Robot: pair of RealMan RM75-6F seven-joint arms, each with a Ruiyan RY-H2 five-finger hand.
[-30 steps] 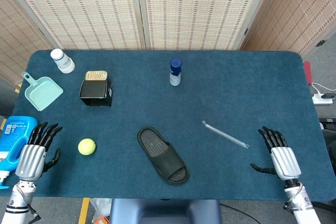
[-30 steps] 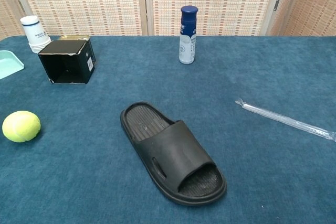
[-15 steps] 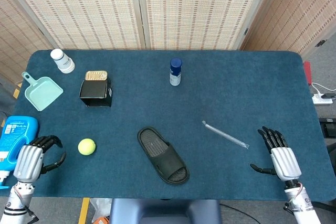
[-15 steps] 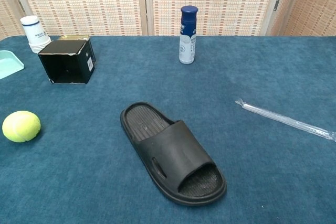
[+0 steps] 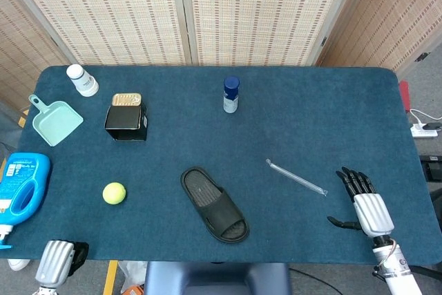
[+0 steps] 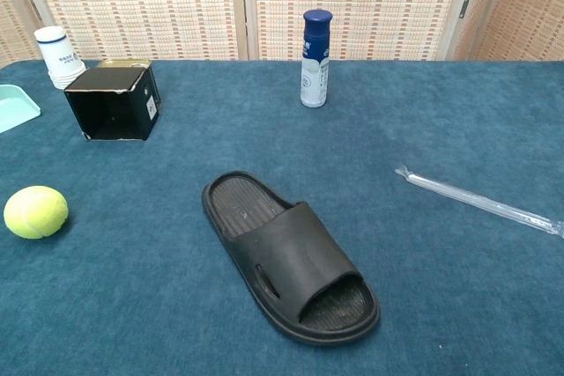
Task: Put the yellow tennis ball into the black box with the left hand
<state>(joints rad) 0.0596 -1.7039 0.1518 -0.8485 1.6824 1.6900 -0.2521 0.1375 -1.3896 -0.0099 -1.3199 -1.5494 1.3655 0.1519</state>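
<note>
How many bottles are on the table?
2: a blue-capped bottle at the far middle, a big blue jug lying at the left edge.

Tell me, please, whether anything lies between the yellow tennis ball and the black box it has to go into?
Nothing visible does. Only bare table lies between the yellow tennis ball and the black box; the black slipper sits off to the right.

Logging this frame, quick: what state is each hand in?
Left hand: closed.
Right hand: open, holding nothing.
</note>
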